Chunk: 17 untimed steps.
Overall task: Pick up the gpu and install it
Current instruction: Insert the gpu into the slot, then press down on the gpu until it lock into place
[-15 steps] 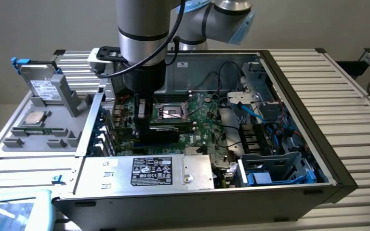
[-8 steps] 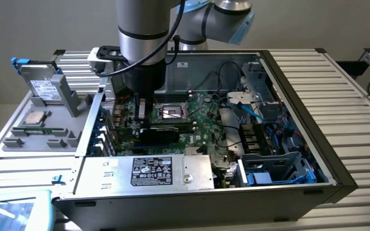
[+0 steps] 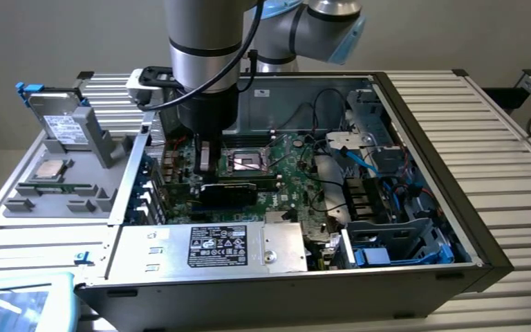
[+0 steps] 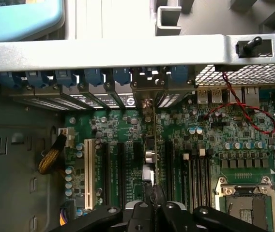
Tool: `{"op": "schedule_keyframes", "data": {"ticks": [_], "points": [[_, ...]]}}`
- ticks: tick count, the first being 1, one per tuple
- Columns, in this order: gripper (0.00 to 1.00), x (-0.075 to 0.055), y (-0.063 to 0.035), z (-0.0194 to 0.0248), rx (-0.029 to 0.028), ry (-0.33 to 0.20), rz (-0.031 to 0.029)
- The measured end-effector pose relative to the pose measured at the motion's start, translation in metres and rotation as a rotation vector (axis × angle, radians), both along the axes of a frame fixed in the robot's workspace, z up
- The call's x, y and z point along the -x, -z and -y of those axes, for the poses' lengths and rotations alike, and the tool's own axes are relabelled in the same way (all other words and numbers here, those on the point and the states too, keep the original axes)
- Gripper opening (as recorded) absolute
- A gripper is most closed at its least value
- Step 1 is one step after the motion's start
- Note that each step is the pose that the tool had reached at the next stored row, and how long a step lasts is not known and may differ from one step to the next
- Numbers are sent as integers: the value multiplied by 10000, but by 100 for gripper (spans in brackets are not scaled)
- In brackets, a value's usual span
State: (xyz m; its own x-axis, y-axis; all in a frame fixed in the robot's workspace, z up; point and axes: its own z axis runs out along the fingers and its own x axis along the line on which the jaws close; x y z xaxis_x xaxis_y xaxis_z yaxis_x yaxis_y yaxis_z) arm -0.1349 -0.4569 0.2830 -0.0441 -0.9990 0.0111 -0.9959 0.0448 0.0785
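Pick-up done, install under way. Gripper [image 4: 154, 205] down inside the open PC case [image 3: 431, 117], jaws pinched tight on the top edge of the gpu [image 4: 155, 145]. In the wrist view, gpu seen edge-on as a thin vertical line, upright, running from the jaws toward the rear slot brackets [image 4: 103, 77], lined up between the black expansion slots [image 4: 169, 164] on the motherboard [image 4: 215, 125]. Card bracket end looks to meet the open bay in the rear panel, near the blue slot clips. In the exterior view, gpu [image 3: 227, 191] visible as a dark block below the gripper [image 3: 204, 158], just beside the CPU socket [image 3: 247, 162], on the exterior view's left part of the board. Cannot tell whether the edge connector is fully seated in the slot or only resting on it; contact point hidden by the card itself. Judged: mostly through the task, card at the slot, release not yet done, seating unconfirmed. Elsewhere: hard drive [image 3: 63, 128] standing in the grey parts fixture [image 3: 53, 200] at the exterior view's left, untouched; power supply [image 3: 212, 247] at the near edge of the case.
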Motion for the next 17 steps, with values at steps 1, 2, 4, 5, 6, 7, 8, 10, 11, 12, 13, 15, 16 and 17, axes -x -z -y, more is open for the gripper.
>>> {"op": "schedule_keyframes", "data": {"ticks": [1,2,4,5,6,7,8,10,11,12,13,15,16,17], "points": [[12,0,0,0,0,-1,0],[12,0,0,0,0,0,0],[12,0,0,0,0,0,0],[12,0,0,0,0,0,0],[12,0,0,0,0,0,0],[12,0,0,0,1,0,0],[12,0,0,0,0,0,0],[12,0,0,0,0,0,0],[12,0,0,0,0,-1,0],[12,0,0,0,0,0,0],[12,0,0,0,0,0,0],[12,0,0,0,0,0,0],[12,5,0,-1,0,1,-1],[12,14,-1,-1,2,-2,2]]}}
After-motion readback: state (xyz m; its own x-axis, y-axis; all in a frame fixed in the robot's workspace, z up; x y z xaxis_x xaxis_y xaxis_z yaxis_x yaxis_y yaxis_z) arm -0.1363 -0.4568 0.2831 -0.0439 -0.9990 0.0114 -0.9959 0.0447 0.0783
